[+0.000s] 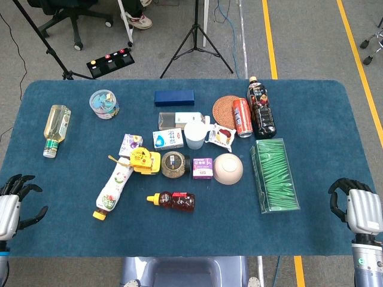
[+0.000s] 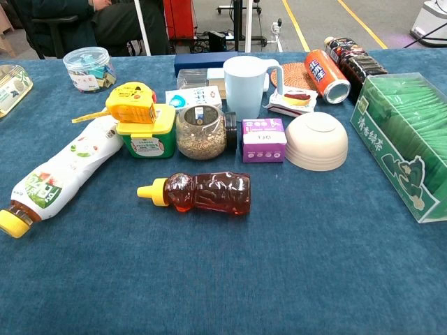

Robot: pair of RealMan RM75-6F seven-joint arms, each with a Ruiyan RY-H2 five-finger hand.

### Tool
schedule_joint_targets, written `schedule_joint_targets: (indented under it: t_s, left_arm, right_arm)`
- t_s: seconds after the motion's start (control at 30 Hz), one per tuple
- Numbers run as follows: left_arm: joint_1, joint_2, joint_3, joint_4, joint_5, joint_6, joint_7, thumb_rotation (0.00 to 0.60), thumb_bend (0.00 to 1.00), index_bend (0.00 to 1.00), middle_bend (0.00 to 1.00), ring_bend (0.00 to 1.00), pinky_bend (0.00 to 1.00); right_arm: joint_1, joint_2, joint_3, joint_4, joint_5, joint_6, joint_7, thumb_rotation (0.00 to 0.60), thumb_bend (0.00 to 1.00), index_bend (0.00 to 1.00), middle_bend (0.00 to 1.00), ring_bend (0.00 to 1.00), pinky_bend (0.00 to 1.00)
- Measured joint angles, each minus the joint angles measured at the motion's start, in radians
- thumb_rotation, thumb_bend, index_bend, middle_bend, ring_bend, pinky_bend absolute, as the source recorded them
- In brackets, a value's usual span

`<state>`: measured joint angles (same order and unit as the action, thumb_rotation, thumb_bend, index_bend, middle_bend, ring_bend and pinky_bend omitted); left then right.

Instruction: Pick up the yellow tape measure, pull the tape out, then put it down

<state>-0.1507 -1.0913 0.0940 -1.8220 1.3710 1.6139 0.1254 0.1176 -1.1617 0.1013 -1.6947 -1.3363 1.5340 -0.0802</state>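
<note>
The yellow tape measure rests on top of a green-and-yellow tub left of the table's middle, a short length of tape sticking out to its left. My left hand hangs at the table's near left corner with fingers spread and nothing in it. At the near right corner my right hand holds nothing, its fingers curved but apart. Both hands are far from the tape measure. The chest view shows neither hand.
A white squeeze bottle lies just left of the tape measure, a seed jar to its right, a honey bear bottle in front. A purple box, bowl, mug and green tea box crowd the middle and right.
</note>
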Motion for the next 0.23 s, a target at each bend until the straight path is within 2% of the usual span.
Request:
schedule_joint_targets:
  t_s: [0.23]
  left_arm:
    - [0.019,0.027,-0.020,-0.027,0.019,-0.003,0.010,0.600,0.23,0.39,0.22,0.12,0.26]
  right_arm:
    - [-0.016,0.004,0.009,0.004,-0.009,0.009,0.026,0.600,0.57,0.52,0.42,0.35,0.34]
